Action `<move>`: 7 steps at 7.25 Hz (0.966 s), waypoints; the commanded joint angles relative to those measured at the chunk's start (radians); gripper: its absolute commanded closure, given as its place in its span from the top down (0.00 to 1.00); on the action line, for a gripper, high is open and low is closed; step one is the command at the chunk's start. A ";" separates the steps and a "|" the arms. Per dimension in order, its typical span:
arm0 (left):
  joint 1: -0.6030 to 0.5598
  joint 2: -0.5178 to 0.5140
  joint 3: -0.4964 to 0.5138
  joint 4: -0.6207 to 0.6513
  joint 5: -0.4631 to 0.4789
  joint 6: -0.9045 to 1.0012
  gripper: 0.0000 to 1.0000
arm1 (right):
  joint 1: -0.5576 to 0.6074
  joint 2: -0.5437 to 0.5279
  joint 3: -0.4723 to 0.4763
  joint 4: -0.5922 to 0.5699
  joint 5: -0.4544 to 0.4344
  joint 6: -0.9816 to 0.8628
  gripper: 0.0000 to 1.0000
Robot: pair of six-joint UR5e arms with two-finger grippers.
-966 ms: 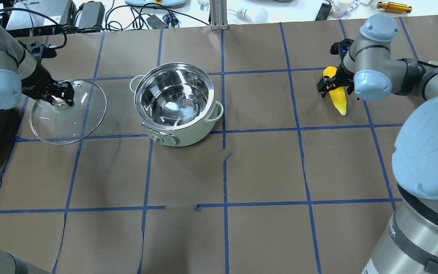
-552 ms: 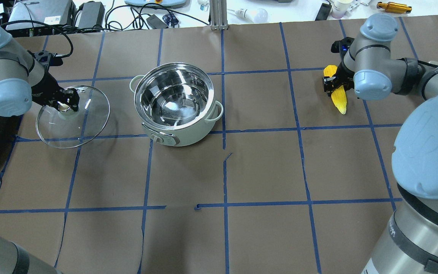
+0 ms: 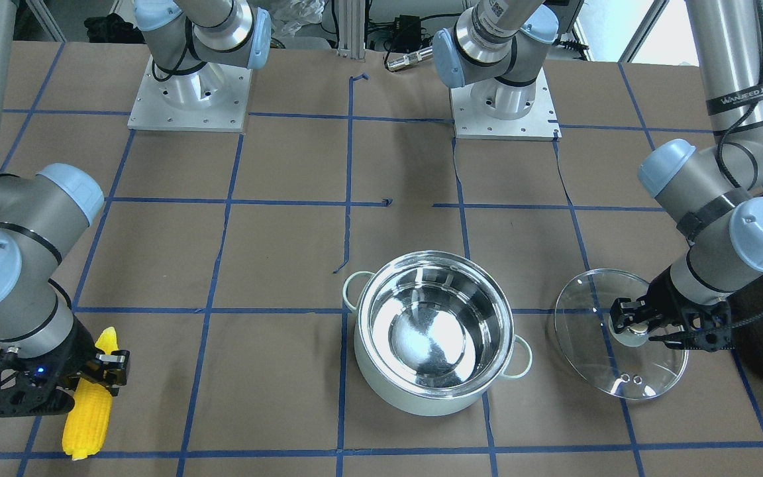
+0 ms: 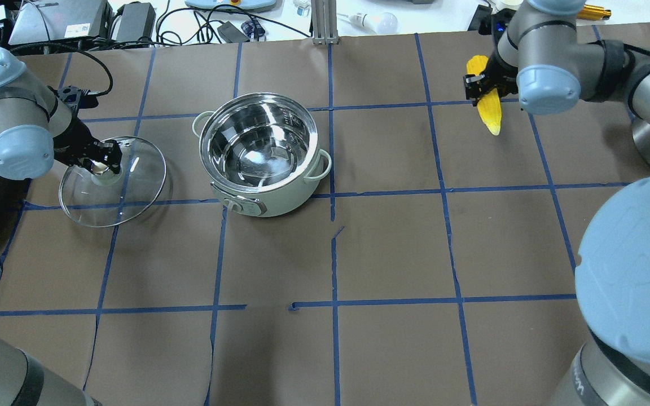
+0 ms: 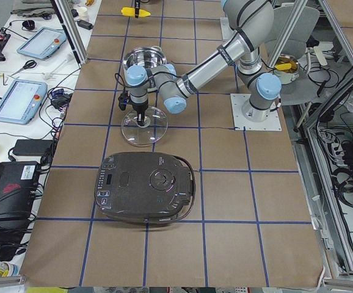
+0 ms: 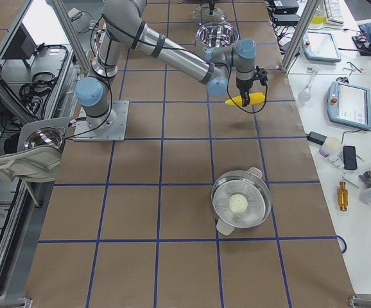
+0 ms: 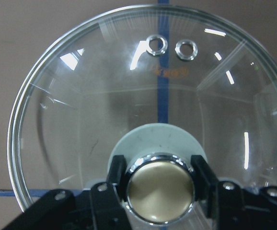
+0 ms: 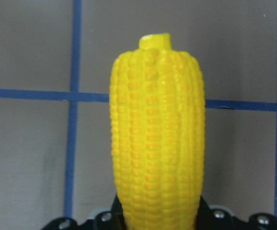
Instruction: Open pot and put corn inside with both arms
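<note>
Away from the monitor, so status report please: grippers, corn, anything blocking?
Left gripper shut on lid knob, lid beside pot. Right gripper shut on corn, off the table. Pot open, empty. Nothing between corn and pot.

- The overhead camera looks forward and down; the front-facing one looks steeply down from opposite. Both take in the pot [image 4: 257,152].
- The end cameras look along the table [image 5: 225,201] from afar.
- The wrist cameras sit very close, seemingly pointing downward.
</note>
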 commanded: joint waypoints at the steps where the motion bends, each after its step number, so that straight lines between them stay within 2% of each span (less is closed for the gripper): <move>1: 0.001 -0.003 -0.014 0.016 0.005 0.003 0.24 | 0.215 -0.011 -0.207 0.218 -0.010 0.287 0.00; 2: 0.001 -0.003 -0.016 0.016 0.007 0.002 0.69 | 0.302 0.010 -0.293 0.265 -0.010 0.403 0.00; 3: 0.001 -0.003 -0.016 0.016 0.007 0.002 0.73 | 0.384 0.040 -0.323 0.265 -0.025 0.477 0.00; 4: 0.001 -0.003 -0.015 0.016 0.007 0.003 0.73 | 0.448 0.081 -0.334 0.256 -0.104 0.557 0.00; 6: -0.001 0.022 -0.004 0.006 0.010 -0.001 0.74 | 0.553 0.126 -0.366 0.259 -0.115 0.686 0.00; 7: -0.014 0.041 -0.001 -0.001 0.008 -0.020 0.79 | 0.587 0.158 -0.371 0.253 -0.119 0.717 0.00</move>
